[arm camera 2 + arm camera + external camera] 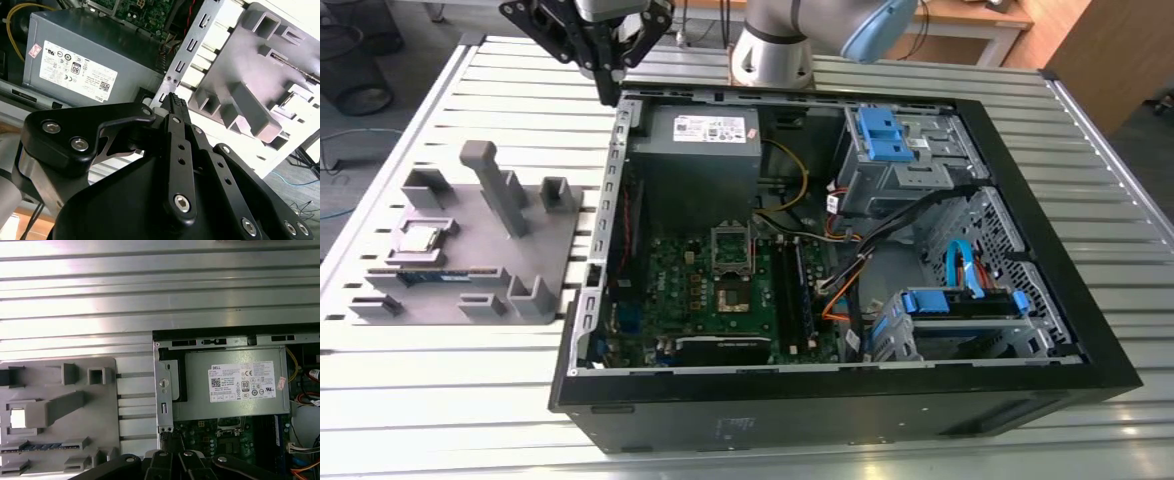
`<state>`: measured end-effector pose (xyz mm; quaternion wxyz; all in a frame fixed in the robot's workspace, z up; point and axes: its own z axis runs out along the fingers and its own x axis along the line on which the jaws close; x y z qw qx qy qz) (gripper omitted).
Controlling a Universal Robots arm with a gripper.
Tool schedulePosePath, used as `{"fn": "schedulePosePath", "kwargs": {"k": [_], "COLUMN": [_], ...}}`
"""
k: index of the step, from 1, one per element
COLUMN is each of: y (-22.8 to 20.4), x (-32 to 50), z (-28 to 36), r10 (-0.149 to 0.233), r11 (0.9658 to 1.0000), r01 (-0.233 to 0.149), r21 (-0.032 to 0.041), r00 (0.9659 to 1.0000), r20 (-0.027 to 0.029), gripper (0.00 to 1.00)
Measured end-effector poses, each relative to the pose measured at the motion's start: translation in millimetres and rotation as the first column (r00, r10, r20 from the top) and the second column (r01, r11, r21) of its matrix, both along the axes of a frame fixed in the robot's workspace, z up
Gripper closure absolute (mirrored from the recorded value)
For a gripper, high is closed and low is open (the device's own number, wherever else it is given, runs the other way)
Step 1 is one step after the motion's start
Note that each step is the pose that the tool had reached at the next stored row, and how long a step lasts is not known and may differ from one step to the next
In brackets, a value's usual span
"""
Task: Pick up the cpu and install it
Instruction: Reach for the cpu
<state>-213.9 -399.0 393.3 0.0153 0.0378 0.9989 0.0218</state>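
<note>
The claw hangs above the open computer case, over the corner where the case wall meets the power supply; its two fingers are pressed together to a single point and have hold of nothing; in the second wrist view the tip sits over the case's metal edge, between the power supply and the grey fixture tray.

The cpu is outside the case, lying flat in a square pocket of the fixture tray, which stands just beside the case on the exterior view's left; in the first wrist view it shows as a bright square in that same tray; it is well apart from the claw. A memory stick with a blue label lies in a slot of the tray near the cpu, on the side further from the case's power-supply end.

Inside the case the green motherboard lies below the power supply, with the silver socket frame near the board's middle; blue drive caddies sit on the case's far side from the tray; case and tray both rest on a slatted metal table.
</note>
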Motion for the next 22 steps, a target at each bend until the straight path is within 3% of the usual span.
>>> {"fn": "schedulePosePath", "kwargs": {"k": [22], "y": [0.0], "x": [-32.8], "z": [0.0], "r10": [0.000], "r11": [1.0000], "r01": [0.000], "r21": [0.0010], "r00": [1.0000], "r20": [0.0027], "gripper": [0.89]}}
